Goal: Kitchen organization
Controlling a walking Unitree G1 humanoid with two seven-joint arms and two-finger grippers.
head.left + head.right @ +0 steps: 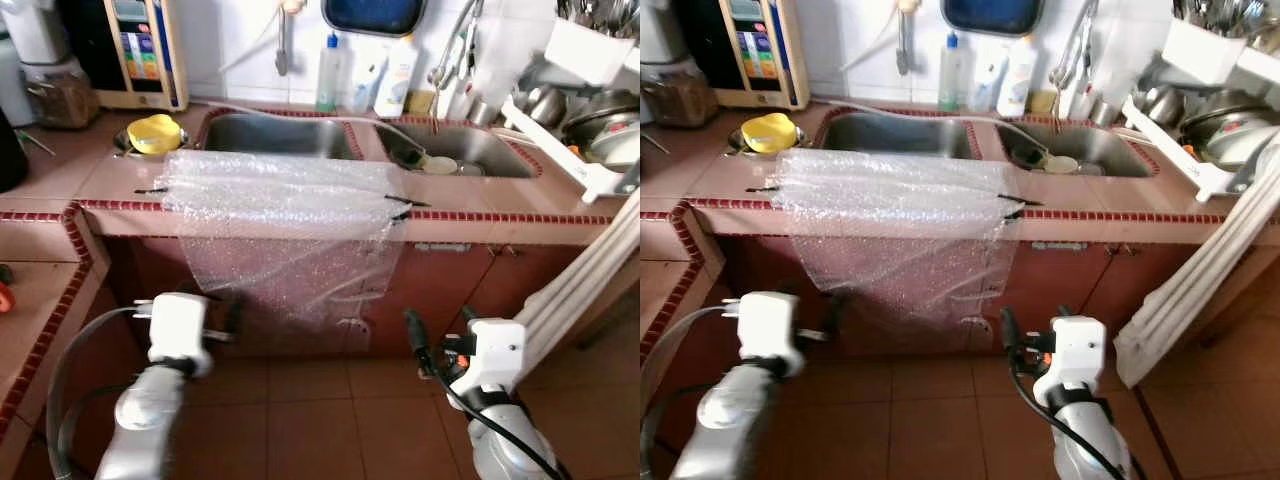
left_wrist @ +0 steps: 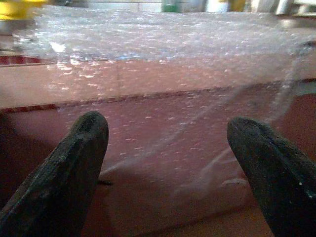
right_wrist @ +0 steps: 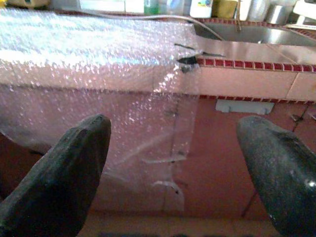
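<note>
A clear sheet of bubble wrap (image 1: 285, 215) lies on the pink tiled counter (image 1: 500, 200) in front of the double sink (image 1: 280, 135). It hangs over the front edge and down the cabinet doors. Both grippers are held low before the cabinet, short of the hanging sheet. My left gripper (image 2: 168, 163) is open, its fingers wide apart and facing the sheet's lower left part. My right gripper (image 3: 173, 168) is open too, facing the sheet's lower right edge (image 3: 182, 148). Nothing is between either pair of fingers.
A yellow bowl (image 1: 155, 133) sits left of the sink, and bottles (image 1: 397, 75) stand behind it. A dish rack (image 1: 590, 110) with pots is at the right, with a white pleated cloth hanging below it. A side counter (image 1: 40, 300) juts out at my left.
</note>
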